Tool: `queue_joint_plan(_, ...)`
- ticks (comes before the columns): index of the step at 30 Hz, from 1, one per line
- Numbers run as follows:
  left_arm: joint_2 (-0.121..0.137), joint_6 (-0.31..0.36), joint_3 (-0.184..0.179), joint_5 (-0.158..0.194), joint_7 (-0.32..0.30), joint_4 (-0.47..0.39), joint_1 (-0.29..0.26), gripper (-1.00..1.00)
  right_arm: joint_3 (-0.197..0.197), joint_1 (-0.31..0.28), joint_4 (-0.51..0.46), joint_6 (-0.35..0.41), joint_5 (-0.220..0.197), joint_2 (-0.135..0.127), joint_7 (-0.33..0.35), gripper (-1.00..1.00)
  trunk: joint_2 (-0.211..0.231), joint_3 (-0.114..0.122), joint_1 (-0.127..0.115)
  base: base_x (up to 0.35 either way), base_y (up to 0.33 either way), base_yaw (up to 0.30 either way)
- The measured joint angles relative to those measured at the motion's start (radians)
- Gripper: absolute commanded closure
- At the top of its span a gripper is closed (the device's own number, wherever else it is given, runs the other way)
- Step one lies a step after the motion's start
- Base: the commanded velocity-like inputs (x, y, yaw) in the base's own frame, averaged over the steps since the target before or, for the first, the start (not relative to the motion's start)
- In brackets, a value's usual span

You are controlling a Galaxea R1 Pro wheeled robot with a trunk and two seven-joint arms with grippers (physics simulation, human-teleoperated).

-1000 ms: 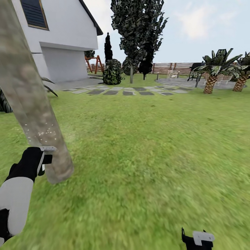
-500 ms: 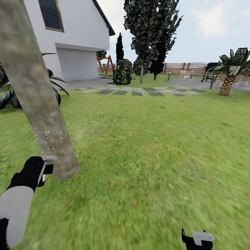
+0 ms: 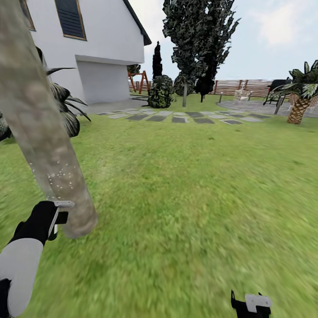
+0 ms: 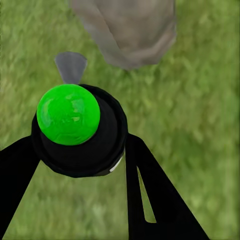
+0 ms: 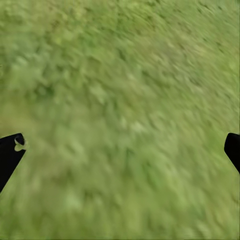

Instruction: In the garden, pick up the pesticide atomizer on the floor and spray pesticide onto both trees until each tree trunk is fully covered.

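Atomizer (image 4: 80, 127) sits in our left gripper (image 4: 82, 165): black body with a green ball top, a dark finger (image 4: 150, 195) closed against each side, grey nozzle pointing at the foot of the tree trunk (image 4: 127, 30). From the head camera we see the left gripper (image 3: 46, 218) low at the near left, just beside the tree trunk (image 3: 42, 132), which leans across that corner. White specks dot a band of bark above the gripper; above and below that band the bark looks bare.

Right gripper (image 5: 120, 145) hangs over bare grass (image 5: 125, 100), fingers spread wide, holding nothing. Its top edge (image 3: 251, 304) peeks in at the near right.

Second tree (image 3: 196, 39) stands far off, past the stepping stones (image 3: 176, 118), near the fence (image 3: 247, 86) and right of the house (image 3: 88, 48).

Risks as we judge them:
- Coverage looks patchy. A fixed nozzle height would leave the upper trunk and its far side dry.
- We are very close. Swinging the arm or turning the base could knock the atomizer against the bark and twist it in the grip.
- Nozzle off-line wastes spray on the lawn.
- Leaving early for the far tree would leave this trunk unfinished.
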Motion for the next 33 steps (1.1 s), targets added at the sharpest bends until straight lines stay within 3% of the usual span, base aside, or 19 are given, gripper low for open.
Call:
queue_joint_plan(12,0.003,-0.024,0.012,-0.001,0.003,0.033,0.026,1.0,0.0,0.0,0.0,0.0,0.0,0.0,0.0,-1.0,0.0,0.0,0.0,0.254,-0.176,0.262)
queue_joint_plan(16,0.003,-0.027,0.012,-0.003,0.011,0.049,0.029,1.0,0.0,0.0,0.0,0.0,0.0,0.0,0.0,-1.0,0.0,0.0,0.0,0.181,-0.224,0.04)
queue_joint_plan(21,0.001,-0.1,0.013,-0.005,0.027,0.068,0.032,1.0,-0.001,0.0,-0.001,0.0,0.0,0.0,-0.001,-1.0,0.0,0.0,0.0,0.179,-0.226,0.002)
queue_joint_plan(33,0.002,-0.107,0.013,-0.004,0.027,0.068,0.032,1.0,-0.001,0.0,-0.001,0.0,0.0,0.0,-0.001,-1.0,0.0,0.0,0.001,0.052,-0.26,0.031)
